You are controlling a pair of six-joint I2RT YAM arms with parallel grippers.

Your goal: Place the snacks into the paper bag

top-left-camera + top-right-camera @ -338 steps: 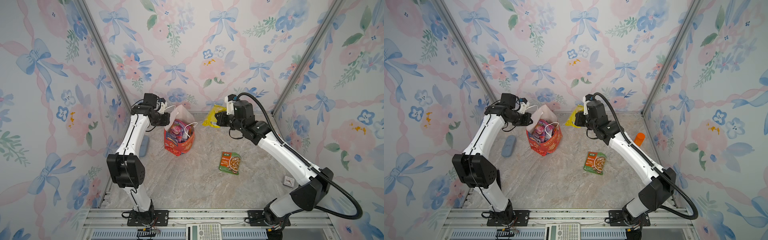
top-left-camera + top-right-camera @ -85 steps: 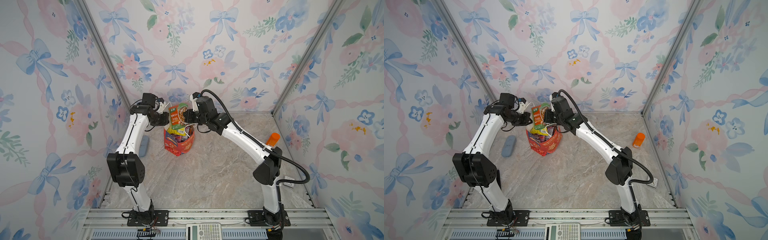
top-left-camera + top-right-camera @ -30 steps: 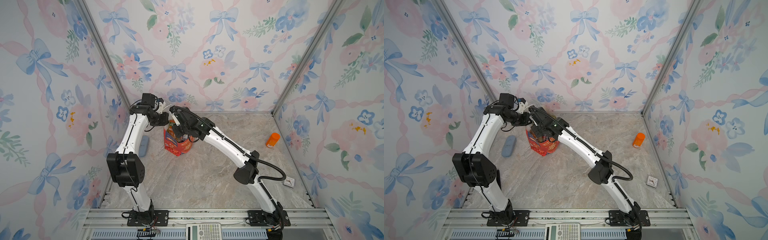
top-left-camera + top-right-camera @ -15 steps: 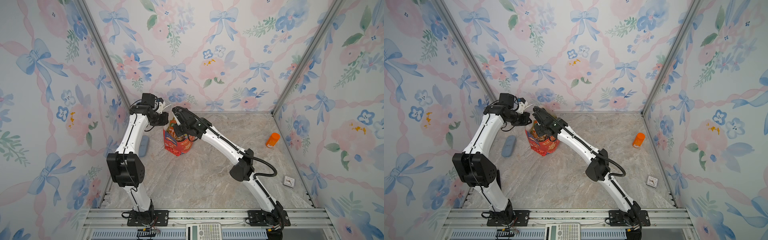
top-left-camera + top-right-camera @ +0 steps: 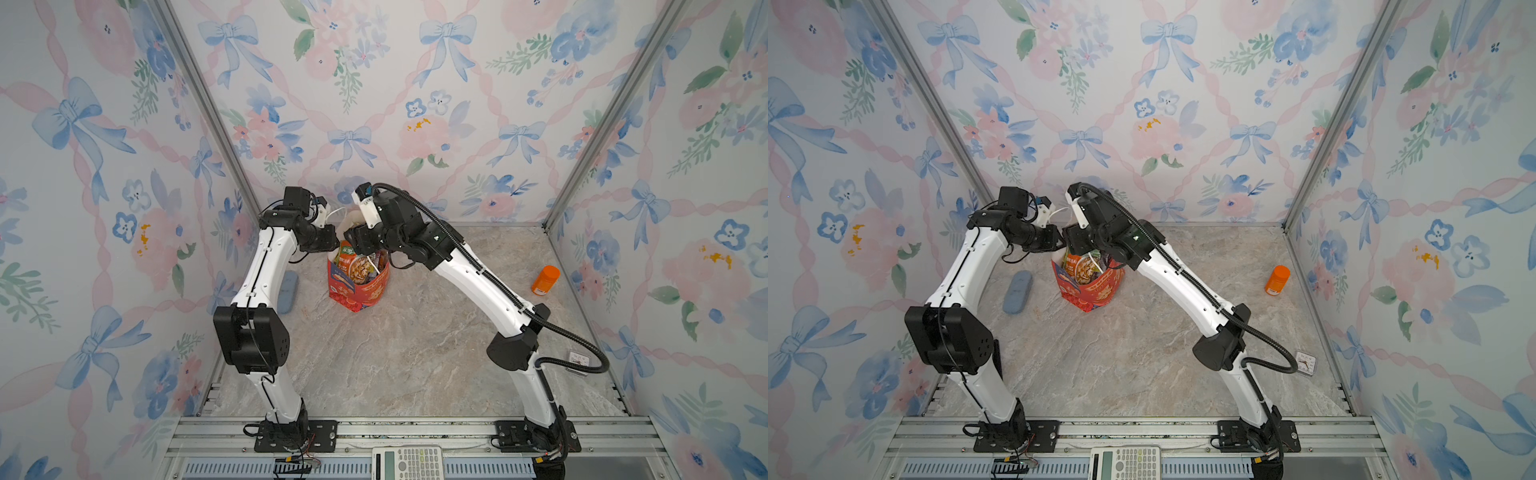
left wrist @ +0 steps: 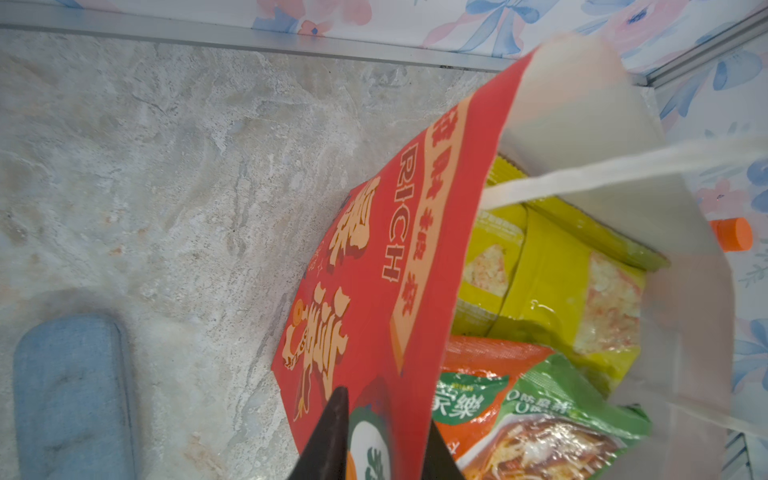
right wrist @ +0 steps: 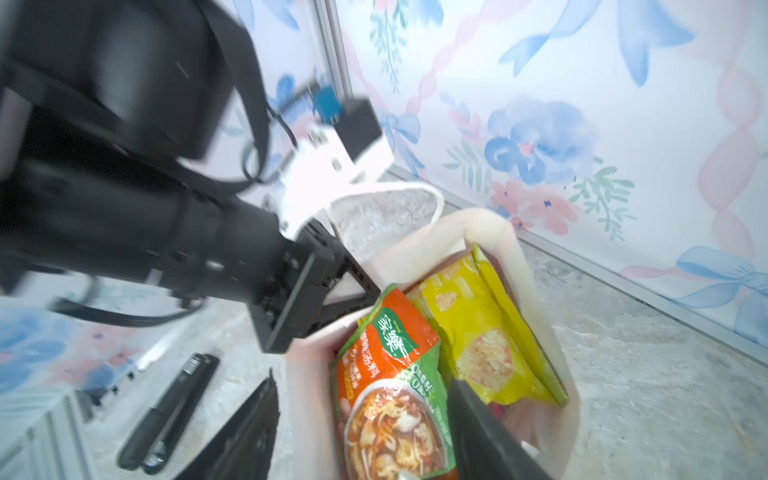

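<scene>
The left gripper (image 6: 385, 409) is seen with its jaws set a little apart, one finger outside and one inside the near wall of the red paper bag (image 6: 374, 270). Whether either finger presses the paper cannot be told, since only the tips show in the wrist view. The right gripper (image 7: 362, 380) is spread wide above the bag's mouth with nothing held between its fingers: one finger is placed outside the rim and the other over the packets inside. Directly beneath it an orange-and-green noodle packet (image 7: 390, 395) is stood on end in the bag, its top sticking out above the rim. A yellow snack packet (image 7: 478, 345) is lodged beside it against the pale inner wall. A white cord handle (image 6: 623, 166) is stretched across the opening. In both top views the two grippers are brought close together over the bag, which is stood upright on the marble-patterned tabletop (image 5: 415, 340) near the back wall, left of centre. A blue-grey oblong case (image 5: 1017, 291) is laid flat near the bag on the left arm's side. An orange bottle (image 5: 545, 280) is stood well apart at the right edge, and a small white clock (image 5: 1306, 362) is laid nearer the front on that side. A calculator (image 5: 406, 462) is set on the front rail.
</scene>
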